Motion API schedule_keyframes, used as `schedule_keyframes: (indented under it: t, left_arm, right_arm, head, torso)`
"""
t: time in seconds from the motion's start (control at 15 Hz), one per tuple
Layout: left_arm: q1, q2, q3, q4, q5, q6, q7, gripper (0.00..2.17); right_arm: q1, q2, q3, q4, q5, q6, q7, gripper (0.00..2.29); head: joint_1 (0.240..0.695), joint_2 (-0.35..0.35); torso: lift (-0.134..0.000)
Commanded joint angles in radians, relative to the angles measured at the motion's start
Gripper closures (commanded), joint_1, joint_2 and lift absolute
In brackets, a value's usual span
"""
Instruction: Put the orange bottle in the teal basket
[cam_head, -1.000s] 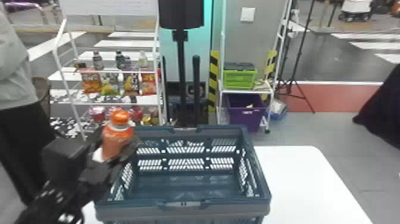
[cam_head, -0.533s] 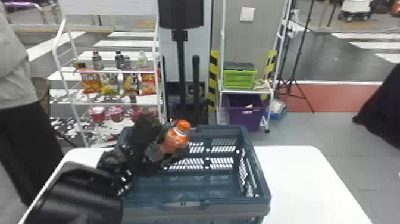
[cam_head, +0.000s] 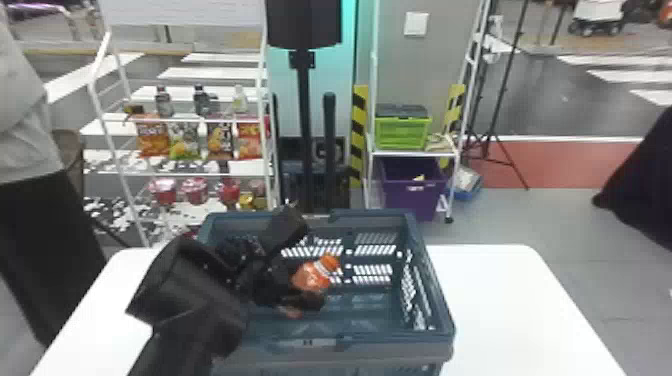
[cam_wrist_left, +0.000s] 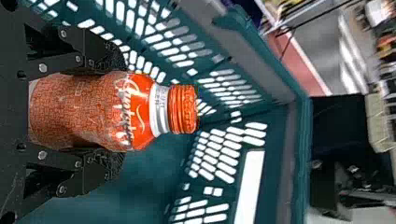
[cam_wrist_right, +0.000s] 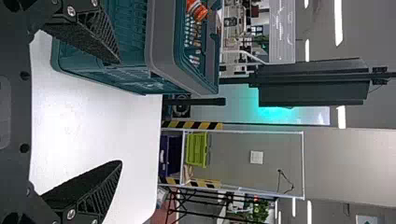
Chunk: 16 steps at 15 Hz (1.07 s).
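Within the teal basket (cam_head: 400, 356) on the white desk (cam_head: 505, 310), the orange bottle (cam_wrist_left: 140, 112) leaned at a tilt, gripped by the left gripper (cam_wrist_left: 116, 112). Good placing probably meant lowering it near the bottom, clear of the walls — then a gentle release. It looked bright orange, with a ridged cap, pale neck band and white lettering. The right gripper (cam_wrist_right: 120, 112) was open.

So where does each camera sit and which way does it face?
Head view: robot's head, forward and down at the teal basket; left arm shows.
Left wrist view: left wrist, past the left gripper and orange bottle into the basket.
Right wrist view: right wrist, forward past the right gripper, over the table.
Head and right wrist views share the green crate.
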Motion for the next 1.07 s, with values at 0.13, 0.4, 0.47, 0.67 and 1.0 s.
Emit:
schedule_keyframes:
  t: [0.13, 0.4, 0.47, 0.67, 1.0]
  left_arm:
    - [-0.053, -0.017, -0.004, 0.115, -0.166, 0.003, -0.065, 2.06]
    - [-0.104, -0.017, -0.035, 0.227, -0.233, 0.000, -0.099, 2.06]
    - [-0.114, -0.017, -0.043, 0.253, -0.244, 0.003, -0.096, 2.06]
    - [-0.123, -0.017, -0.061, 0.284, -0.276, 0.003, -0.083, 2.06]
    - [-0.102, -0.017, -0.087, 0.265, -0.272, 0.064, 0.009, 0.43]
  right_arm:
    - [0.028, 0.001, 0.001, -0.009, -0.004, -0.039, 0.000, 0.12]
    - [0.064, 0.001, -0.001, -0.021, -0.013, -0.095, 0.002, 0.13]
    - [0.073, 0.001, -0.002, -0.021, -0.016, -0.116, 0.002, 0.13]
    - [0.079, 0.001, -0.001, -0.021, -0.019, -0.131, 0.003, 0.13]
    - [0.079, 0.001, 0.001, -0.023, -0.019, -0.131, 0.003, 0.13]
  head:
    - [0.499, 0.000]
    - [0.499, 0.000]
    - [0.499, 0.000]
    - [0.499, 0.000]
    - [0.499, 0.000]
  torso:
    - [0.000]
    - [0.000]
    - [0.000]
    - [0.000]
    - [0.000]
